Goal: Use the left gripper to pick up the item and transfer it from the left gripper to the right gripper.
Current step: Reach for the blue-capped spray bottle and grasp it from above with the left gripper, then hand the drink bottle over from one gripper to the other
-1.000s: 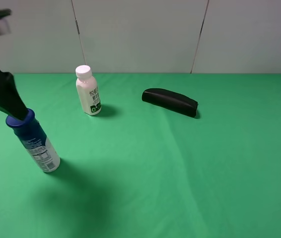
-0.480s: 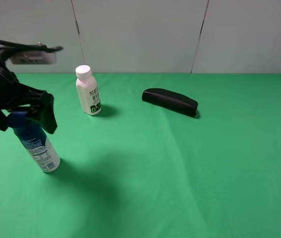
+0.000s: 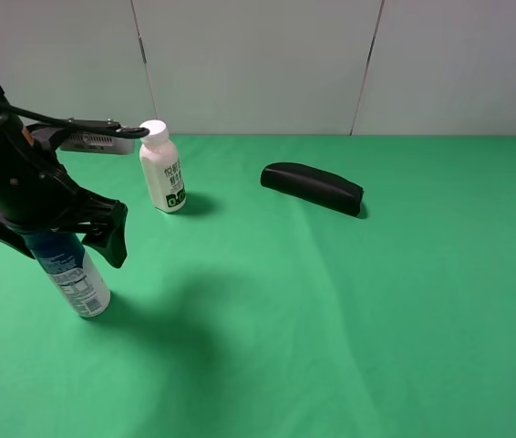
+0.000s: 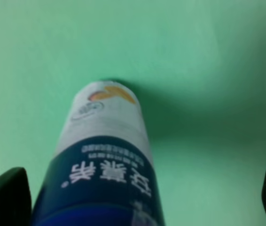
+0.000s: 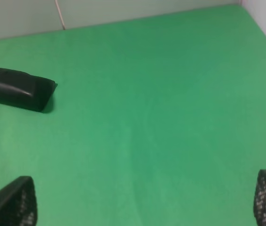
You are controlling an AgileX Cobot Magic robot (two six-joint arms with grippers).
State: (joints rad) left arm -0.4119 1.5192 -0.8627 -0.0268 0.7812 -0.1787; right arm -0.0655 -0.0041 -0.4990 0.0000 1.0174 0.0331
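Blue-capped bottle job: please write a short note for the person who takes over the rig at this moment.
State of the left gripper: open, one finger on each side of the upper part of the blue-capped bottle, not closed on it.
State of the right gripper: open, holding nothing, above the green cloth near the black case.
The blue-capped bottle stands on the cloth, on the left side.
Done: the approach. Left: close, lift, pass to the right gripper.

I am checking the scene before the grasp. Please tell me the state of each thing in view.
blue-capped bottle: upright, cap on, not gripped yet.
left gripper: jaws open, one on each side of the bottle's top.
right gripper: jaws open, empty.
small white bottle: upright, cap on.
black case: lying flat, closed.
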